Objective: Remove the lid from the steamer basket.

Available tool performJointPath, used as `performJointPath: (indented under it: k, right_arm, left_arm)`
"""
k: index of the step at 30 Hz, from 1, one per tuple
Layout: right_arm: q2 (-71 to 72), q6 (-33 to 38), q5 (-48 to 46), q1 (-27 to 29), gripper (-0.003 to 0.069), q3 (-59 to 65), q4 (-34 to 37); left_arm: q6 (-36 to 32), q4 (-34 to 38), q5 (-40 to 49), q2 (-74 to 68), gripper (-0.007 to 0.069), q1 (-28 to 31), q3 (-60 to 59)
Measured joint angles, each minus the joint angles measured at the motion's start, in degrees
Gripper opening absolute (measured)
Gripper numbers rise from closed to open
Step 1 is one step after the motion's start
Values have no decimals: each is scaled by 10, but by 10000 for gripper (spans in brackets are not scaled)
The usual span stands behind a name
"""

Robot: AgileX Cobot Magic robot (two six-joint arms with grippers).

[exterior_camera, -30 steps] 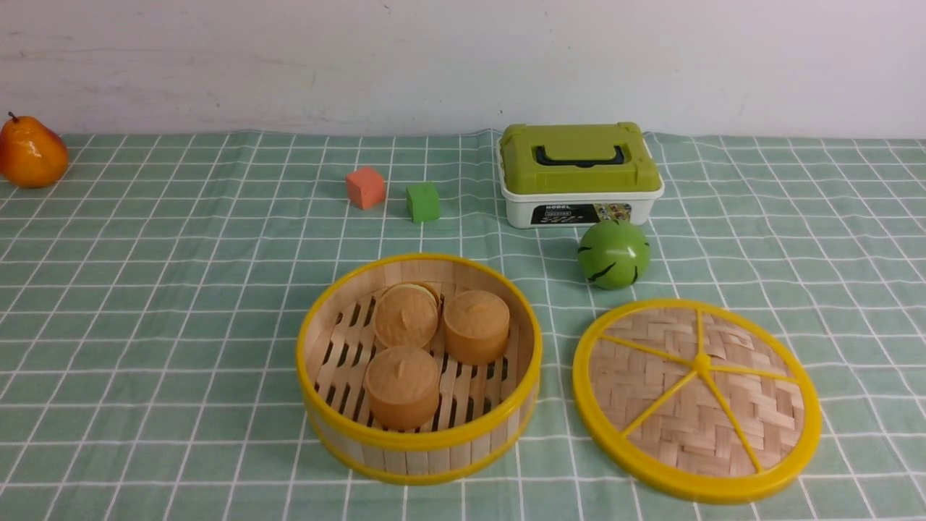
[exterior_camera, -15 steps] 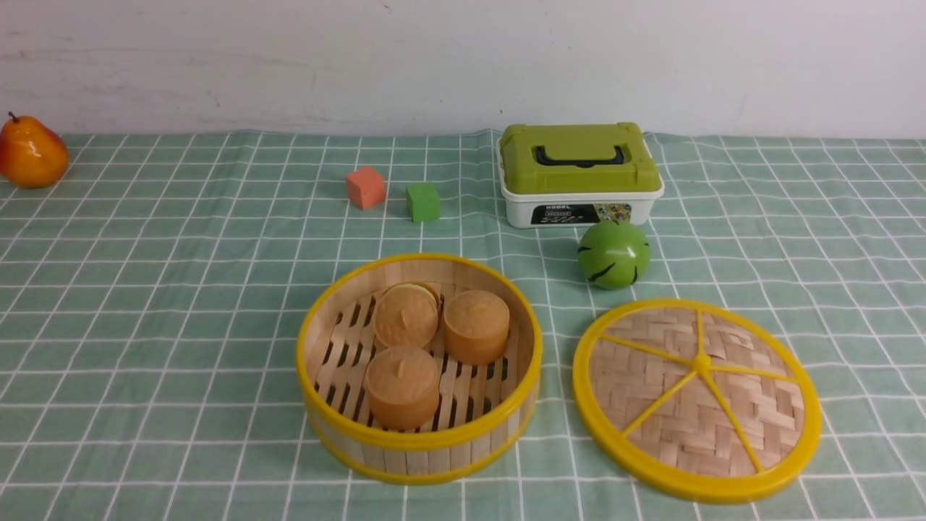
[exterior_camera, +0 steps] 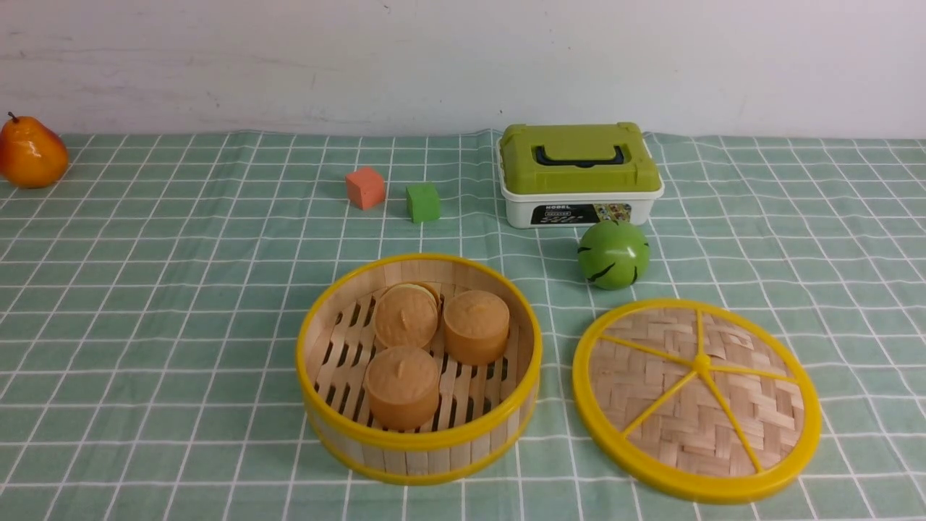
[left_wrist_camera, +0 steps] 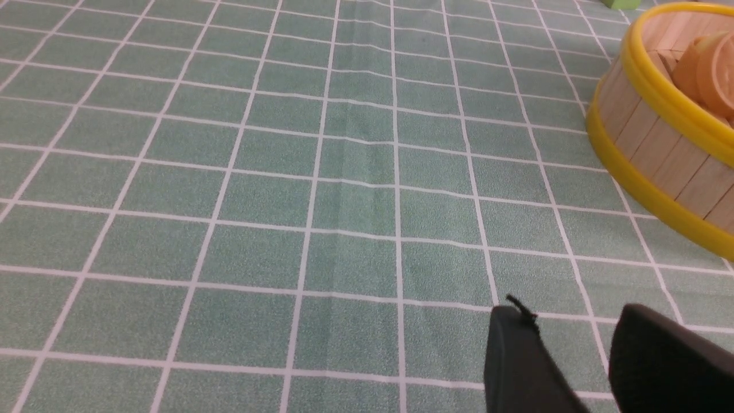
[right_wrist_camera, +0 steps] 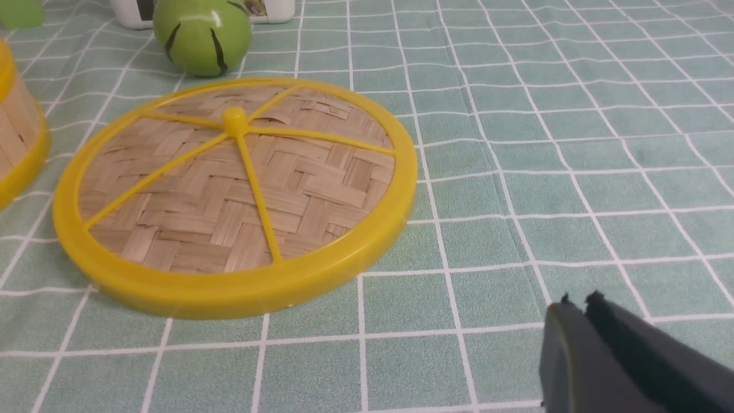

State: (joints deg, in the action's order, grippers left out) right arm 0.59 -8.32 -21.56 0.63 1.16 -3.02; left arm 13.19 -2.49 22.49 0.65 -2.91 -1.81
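The steamer basket [exterior_camera: 340,434] stands uncovered near the table's front centre, with three tan buns [exterior_camera: 402,383] on its slatted floor. Its wall also shows in the left wrist view [left_wrist_camera: 659,143]. The lid [exterior_camera: 697,400], woven bamboo with yellow rim and spokes, lies flat on the cloth to the basket's right, apart from it; it also shows in the right wrist view [right_wrist_camera: 235,195]. My left gripper [left_wrist_camera: 573,324] is open and empty, low over the cloth left of the basket. My right gripper [right_wrist_camera: 582,304] is shut and empty, over the cloth right of the lid. Neither arm shows in the front view.
A green ball [exterior_camera: 613,254] sits just behind the lid. A white box with a green top [exterior_camera: 579,174] stands behind it. An orange cube [exterior_camera: 364,187] and a green cube [exterior_camera: 422,202] lie at the back centre. A pear [exterior_camera: 30,152] sits far back left.
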Motion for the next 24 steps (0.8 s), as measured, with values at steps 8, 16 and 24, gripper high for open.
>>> performJointPath:
  k: [8,16,24]
  right_arm:
    - [0,0,0,0,20,0,0]
    - [0,0,0,0,29,0,0]
    - [0,0,0,0,39,0,0]
  left_arm:
    - [0,0,0,0,239,0,0]
    - [0,0,0,0,239,0,0]
    - [0,0,0,0,239,0,0]
